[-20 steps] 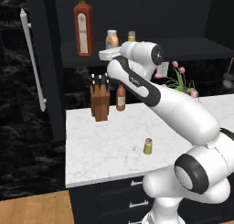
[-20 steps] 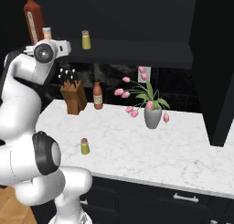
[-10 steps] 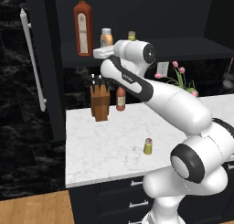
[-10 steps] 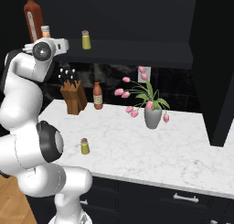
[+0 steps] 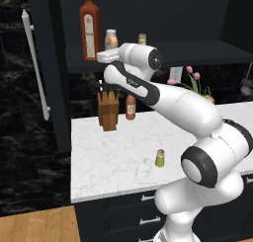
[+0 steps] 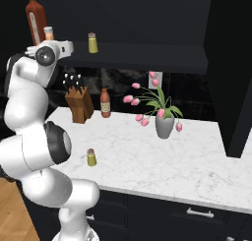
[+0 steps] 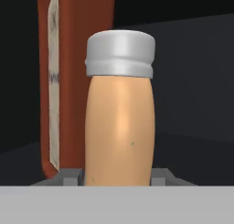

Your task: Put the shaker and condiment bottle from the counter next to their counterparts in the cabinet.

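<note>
1. My gripper: closed on the condiment bottle, one finger tip on each side of its base in the hand view. The bottle stands upright between my jaws, long axis vertical, pale cap on top. In the left base view my hand is raised to the cabinet shelf, with the bottle at its front edge. Whether the base already rests on the shelf I cannot tell.

2. Tall red sauce bottle, counterpart to what I hold: directly behind the held bottle and offset to one side in the hand view, also upright, so the two long axes run parallel. From the left base view it stands just left of my bottle, near but with a small gap. This is the relation the next move turns on: my judgement is that the bottle is already beside its counterpart, and that raising it and moving it further in over the shelf is what remains before letting go.

3. Yellow shaker with tan cap: on the same shelf, right of my bottle.

4. Cabinet door handle: white bar, well to the left.

5. The shaker: on the counter, upright, well below my hand, not yet moved.
</note>
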Tool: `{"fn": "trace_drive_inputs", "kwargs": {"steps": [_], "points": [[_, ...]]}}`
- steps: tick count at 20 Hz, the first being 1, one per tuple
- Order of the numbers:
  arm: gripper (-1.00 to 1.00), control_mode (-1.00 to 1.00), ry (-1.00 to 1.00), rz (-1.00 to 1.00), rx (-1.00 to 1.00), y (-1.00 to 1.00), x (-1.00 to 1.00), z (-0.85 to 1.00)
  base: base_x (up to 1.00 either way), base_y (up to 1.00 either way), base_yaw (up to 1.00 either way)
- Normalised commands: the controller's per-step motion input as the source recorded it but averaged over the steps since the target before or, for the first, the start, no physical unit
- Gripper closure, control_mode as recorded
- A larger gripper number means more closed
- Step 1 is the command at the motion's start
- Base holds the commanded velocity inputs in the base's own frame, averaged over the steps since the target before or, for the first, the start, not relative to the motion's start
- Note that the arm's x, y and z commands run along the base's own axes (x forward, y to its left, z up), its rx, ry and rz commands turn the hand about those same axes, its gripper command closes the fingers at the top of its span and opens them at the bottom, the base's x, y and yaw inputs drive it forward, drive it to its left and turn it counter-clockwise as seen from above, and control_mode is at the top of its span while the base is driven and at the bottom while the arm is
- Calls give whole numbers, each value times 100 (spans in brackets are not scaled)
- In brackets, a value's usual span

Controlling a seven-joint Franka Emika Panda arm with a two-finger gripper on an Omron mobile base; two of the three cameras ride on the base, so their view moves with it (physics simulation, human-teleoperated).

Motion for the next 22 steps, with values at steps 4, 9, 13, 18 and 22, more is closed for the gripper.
{"fn": "trace_drive_inputs", "kwargs": {"steps": [4, 9, 13, 18, 22], "points": [[100, -100, -3, 0, 0, 10, 30, -14, 0, 0, 0], [100, -100, 0, 0, 0, 5, 23, -7, 0, 0, 0], [-100, -100, 10, -1, 0, 8, 16, 0, 0, 0, 0], [-100, -100, 6, -3, 0, 1, 3, 0, 0, 0, 0], [-100, -100, 0, -1, 0, 0, -3, 3, 0, 0, 0]]}}
